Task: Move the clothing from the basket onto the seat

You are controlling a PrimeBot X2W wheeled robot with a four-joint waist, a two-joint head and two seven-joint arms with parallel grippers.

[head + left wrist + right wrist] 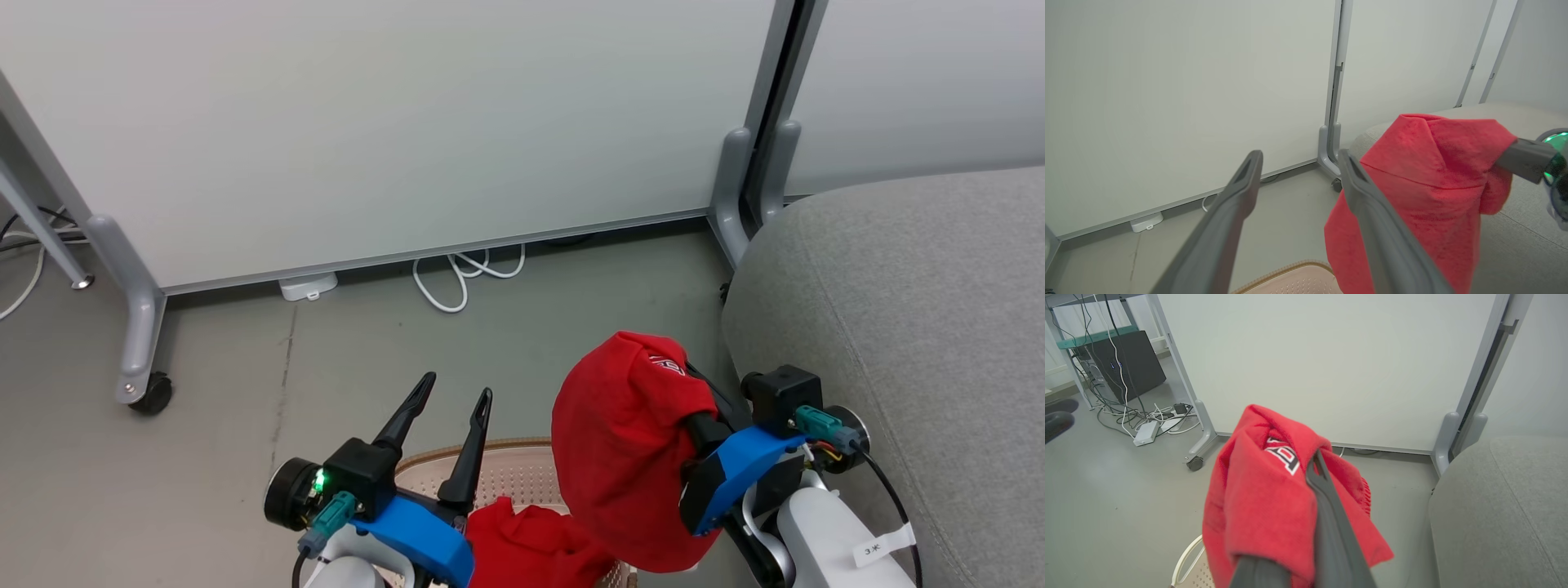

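red clothing [629, 441] (w/ white print), grey seat [914, 286]

The left gripper [457, 385] and right gripper [1316, 469] are each formed of two long, tapered dark grey fingers [1237, 196] with slotted tips, mounted on a bright blue housing [420, 535]. A teal connector [331, 514] is fitted at each wrist. A green light [318, 480] is lit on the left wrist; a white tag [882, 545] is fixed to the pale right forearm [816, 531].
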